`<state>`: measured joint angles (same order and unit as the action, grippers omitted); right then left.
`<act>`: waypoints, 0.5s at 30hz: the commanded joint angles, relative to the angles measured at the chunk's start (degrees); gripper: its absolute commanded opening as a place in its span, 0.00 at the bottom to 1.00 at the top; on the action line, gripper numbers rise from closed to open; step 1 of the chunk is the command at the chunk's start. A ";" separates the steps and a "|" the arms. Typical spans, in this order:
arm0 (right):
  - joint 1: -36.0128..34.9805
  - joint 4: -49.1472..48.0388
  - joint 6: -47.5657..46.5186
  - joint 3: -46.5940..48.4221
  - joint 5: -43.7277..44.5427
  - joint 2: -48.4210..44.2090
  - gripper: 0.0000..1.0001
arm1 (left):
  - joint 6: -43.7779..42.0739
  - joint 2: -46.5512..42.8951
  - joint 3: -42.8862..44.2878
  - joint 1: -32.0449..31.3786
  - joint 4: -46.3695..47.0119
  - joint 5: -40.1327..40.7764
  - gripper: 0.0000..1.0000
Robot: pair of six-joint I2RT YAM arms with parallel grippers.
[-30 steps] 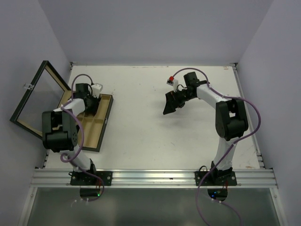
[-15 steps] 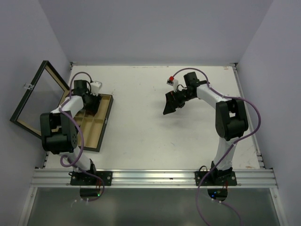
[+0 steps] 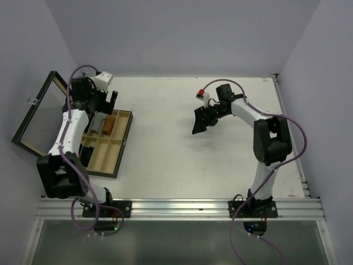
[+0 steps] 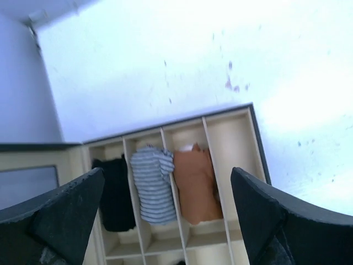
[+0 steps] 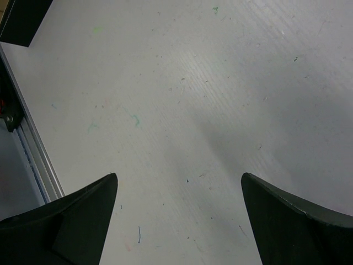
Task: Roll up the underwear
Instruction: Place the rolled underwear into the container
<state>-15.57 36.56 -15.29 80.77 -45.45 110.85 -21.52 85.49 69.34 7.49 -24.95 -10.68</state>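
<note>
Underwear [image 4: 153, 185] is left rolled in the box [image 4: 234, 141] at the left, three side by side, as the left gripper [image 3: 106, 100] is lifted clear, released; the right gripper [image 5: 179, 218] is held wide, empty.

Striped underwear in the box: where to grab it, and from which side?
Probably from straight above, pinching the striped underwear at its middle, closing lengthwise: dividers plus the black underwear and orange-brown underwear hem its long sides.

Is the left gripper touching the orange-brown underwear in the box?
Apart. The left wrist view shows the left gripper open, well above the orange-brown underwear lying in the box.
</note>
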 commanded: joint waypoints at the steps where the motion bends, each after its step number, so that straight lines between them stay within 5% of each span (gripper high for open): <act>1: 0.98 0.62 -1.32 2.63 1.94 -5.46 0.99 | -2.03 -3.05 5.09 0.07 -2.02 -7.07 1.00; 15: 3.00 -3.06 0.87 -8.07 23.55 -24.52 0.99 | 4.81 4.50 9.42 -23.99 -1.69 -5.14 1.00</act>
<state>-13.10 34.61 -15.55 77.17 -29.82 90.00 -20.45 87.18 79.33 -12.91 -26.89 -15.31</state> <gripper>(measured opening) 0.987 0.997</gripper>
